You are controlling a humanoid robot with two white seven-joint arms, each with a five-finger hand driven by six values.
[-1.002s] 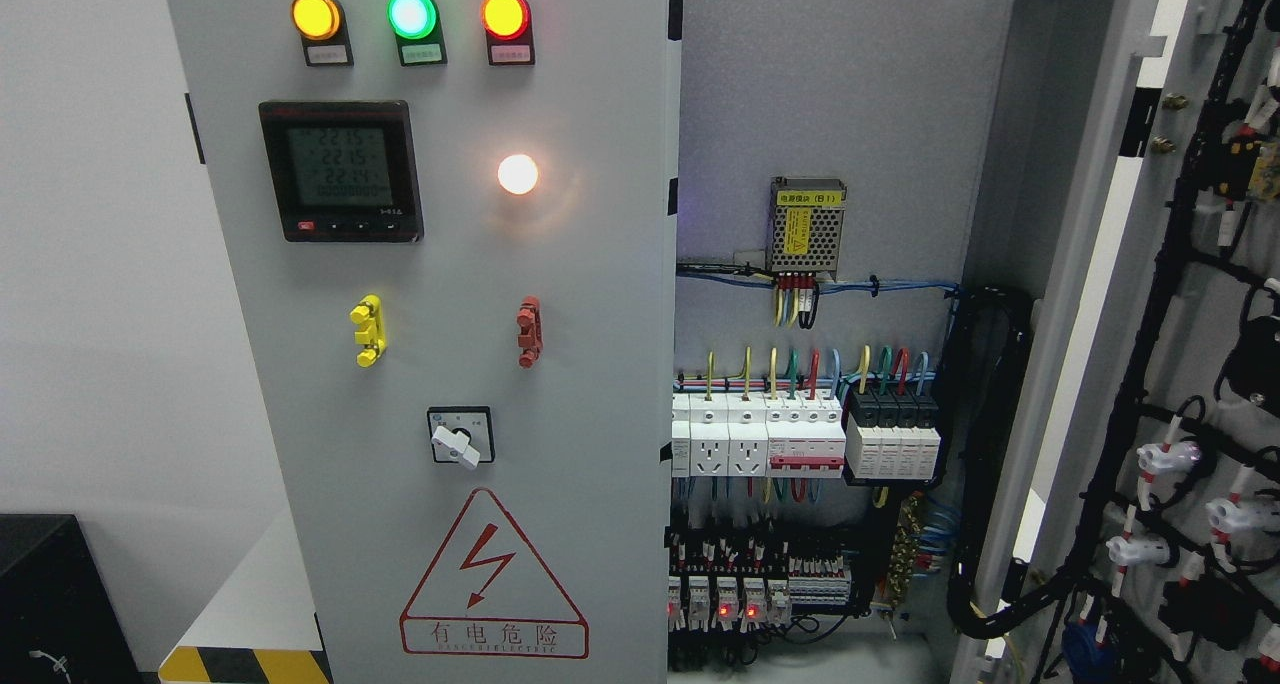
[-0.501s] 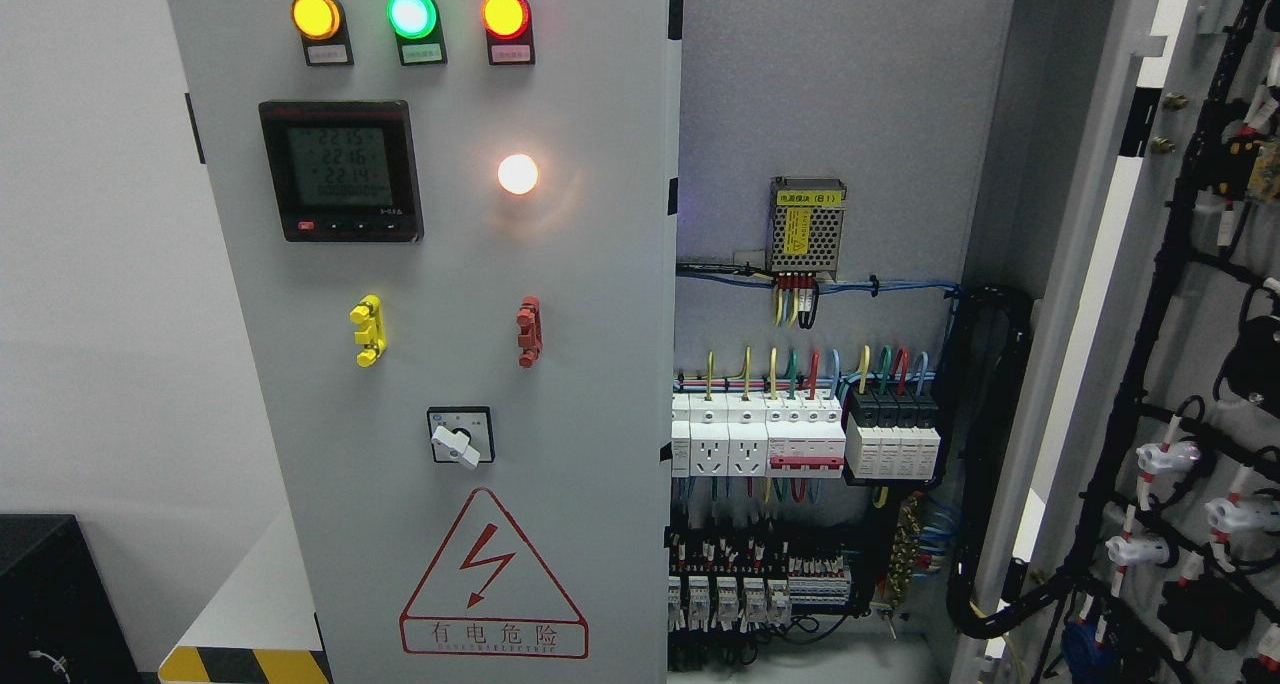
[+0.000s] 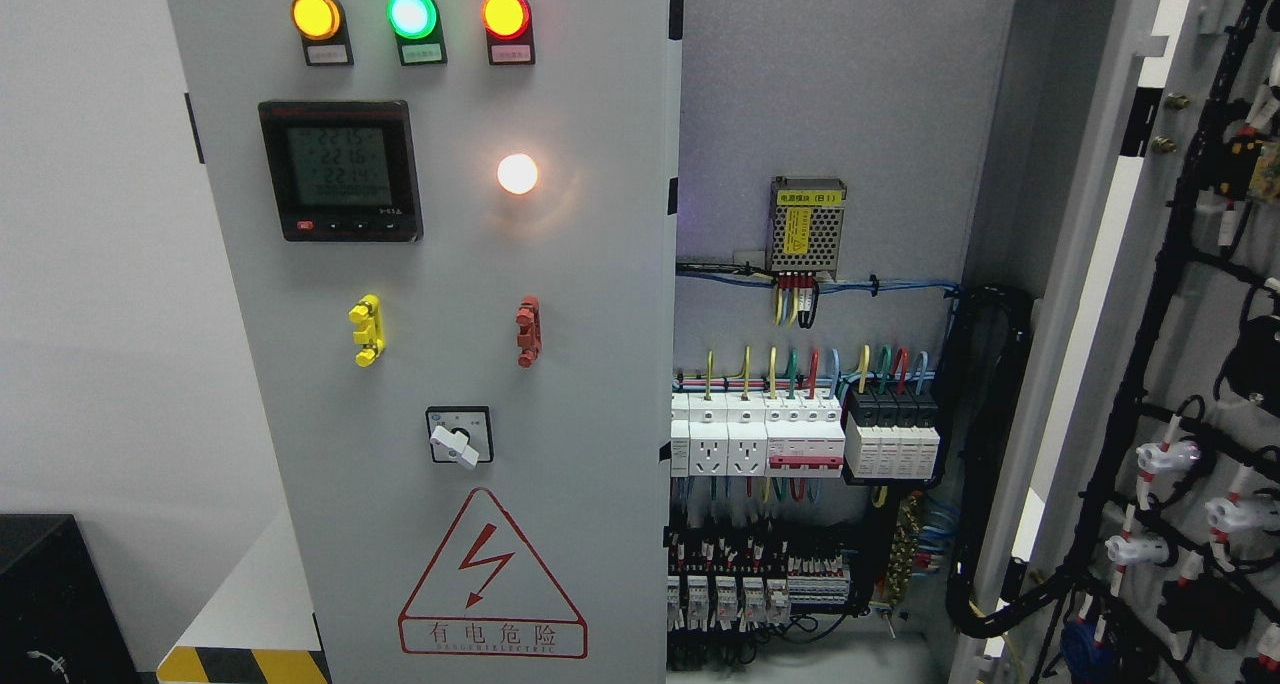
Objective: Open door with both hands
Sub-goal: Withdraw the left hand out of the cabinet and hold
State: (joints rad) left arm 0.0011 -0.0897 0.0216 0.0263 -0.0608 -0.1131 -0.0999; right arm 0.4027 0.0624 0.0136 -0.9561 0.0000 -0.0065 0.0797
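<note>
in the head view almost nothing differs from the earlier frames: the digits on the meter (image 3: 340, 170) have ticked over, the little red lamps on the relay row at the cabinet's bottom have gone dark, and the picture sits a touch differently, but neither door has swung. neither robot hand shows anywhere, so how far their fingers are open, or whether they hold anything, cannot be told. the right door (image 3: 1190, 364) stands swung well out at the far right of the cabinet, its inner face turned toward the camera with black cable looms and white connectors on it. to the left of the exposed interior (image 3: 840, 164), the left door (image 3: 560, 264) looks shut or nearly so, flush and upright, its right edge running down beside the breakers (image 3: 800, 429). on it, above the meter, sit three lit lamps, amber, green and red; right of the meter glows a white lamp (image 3: 517, 173); below come a yellow and a red handle, a rotary switch (image 3: 459, 436) and a red warning triangle (image 3: 492, 576). judged from this, the task is half done at most, with the left door waiting.
</note>
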